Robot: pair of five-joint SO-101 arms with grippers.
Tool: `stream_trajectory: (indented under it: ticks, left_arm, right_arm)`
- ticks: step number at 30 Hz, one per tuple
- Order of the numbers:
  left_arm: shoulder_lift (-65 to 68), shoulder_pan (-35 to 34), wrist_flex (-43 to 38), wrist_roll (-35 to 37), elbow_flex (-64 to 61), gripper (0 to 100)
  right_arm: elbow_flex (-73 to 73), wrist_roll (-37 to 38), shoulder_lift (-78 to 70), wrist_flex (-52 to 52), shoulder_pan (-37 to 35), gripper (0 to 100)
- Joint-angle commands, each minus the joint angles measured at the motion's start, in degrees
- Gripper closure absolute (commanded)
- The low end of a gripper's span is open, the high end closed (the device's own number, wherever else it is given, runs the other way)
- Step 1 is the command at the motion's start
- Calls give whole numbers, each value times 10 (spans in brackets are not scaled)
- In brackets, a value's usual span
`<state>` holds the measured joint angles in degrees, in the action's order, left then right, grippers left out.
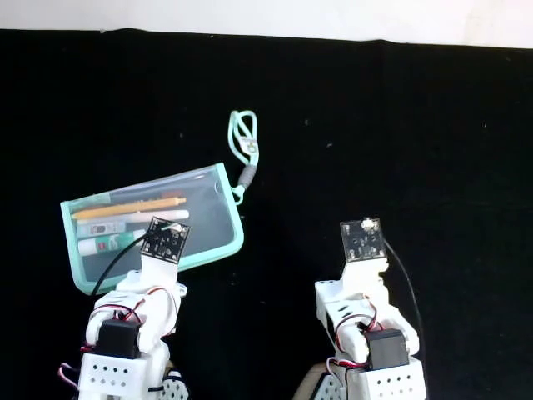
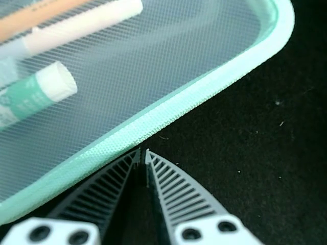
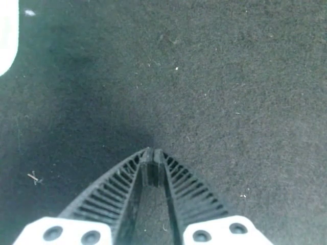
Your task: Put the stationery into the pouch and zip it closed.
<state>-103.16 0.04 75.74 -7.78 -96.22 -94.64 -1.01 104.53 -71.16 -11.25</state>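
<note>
Two white robot arms stand at the near edge of the black cloth surface (image 1: 433, 125), the left arm (image 1: 133, 333) and the right arm (image 1: 366, 333) side by side. Each carries one dark ribbed end effector.

One translucent mesh pouch with a mint-green border (image 1: 230, 212) (image 2: 204, 97) lies flat to the left, just beyond the left arm, tilted so that its right end sits farther away. Four pieces of stationery show through the mesh, lying lengthwise: one orange pen (image 1: 129, 206) (image 2: 46, 13) farthest, then one white stick (image 1: 137, 217) (image 2: 87, 23), one short pale grey piece (image 1: 104, 227), and nearest, one green-and-white tube (image 1: 100, 245) (image 2: 36, 94). One mint cord loop (image 1: 243, 137) trails away from the pouch's far right corner.

The left end effector (image 2: 143, 153) has its fingers pressed together with nothing between them, the tips right at the pouch's near border; whether they touch it I cannot tell. The right end effector (image 3: 152, 152) is likewise closed and empty, poised above bare cloth, well apart from the pouch.
</note>
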Motion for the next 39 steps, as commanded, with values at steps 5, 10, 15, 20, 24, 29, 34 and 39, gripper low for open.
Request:
stream_trajectory:
  ticks: [5, 10, 15, 20, 24, 29, 34, 39]
  left_arm:
    - [-4, -7, 3, -3, -9, 990]
    - [-4, -7, 3, -3, -9, 990]
    - [-4, -7, 3, -3, -9, 990]
    - [-4, -7, 3, -3, -9, 990]
    - [-4, -7, 3, -3, -9, 990]
    - [-4, -7, 3, -3, -9, 990]
    - [-4, -7, 3, -3, -9, 990]
    - [-4, -7, 3, -3, -9, 990]
  right_arm:
    - [-82, 6, 3, -3, 1, 983]
    - [-82, 6, 3, -3, 1, 983]
    - [-82, 6, 3, -3, 1, 983]
    - [-82, 6, 3, -3, 1, 983]
    - [-82, 6, 3, -3, 1, 983]
    - [-82, 6, 3, -3, 1, 983]
    - [-82, 6, 3, -3, 1, 983]
    - [-82, 6, 3, -3, 1, 983]
